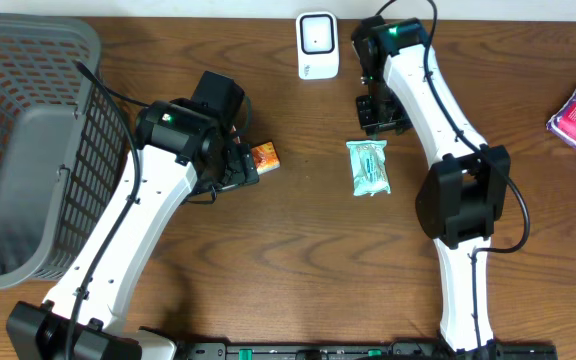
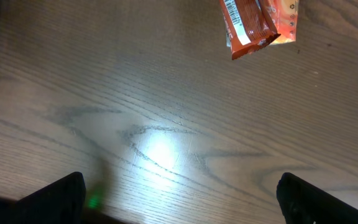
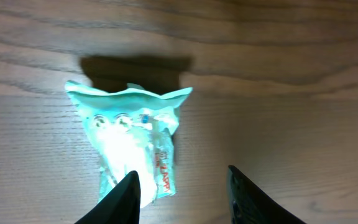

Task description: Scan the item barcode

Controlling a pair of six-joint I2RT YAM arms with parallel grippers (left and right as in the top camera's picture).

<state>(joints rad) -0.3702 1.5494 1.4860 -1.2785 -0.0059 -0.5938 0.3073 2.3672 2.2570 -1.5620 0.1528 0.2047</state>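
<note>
Right gripper (image 3: 185, 202) fingers parted, holding nothing; teal packet (image 3: 129, 140) lies flat on table (image 3: 291, 93) just ahead, nearer one finger. Left gripper (image 2: 185, 199) wide open, orange packet (image 2: 257, 25) ahead.

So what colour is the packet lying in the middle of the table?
The packet is pale mint green, clearest in the right wrist view.

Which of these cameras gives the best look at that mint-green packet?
The right wrist view: the mint-green packet sits close up, its crinkled top and print visible, though glare washes its middle. Overhead shows it whole but small, lying flat on the table. The left wrist view misses it entirely.
</note>
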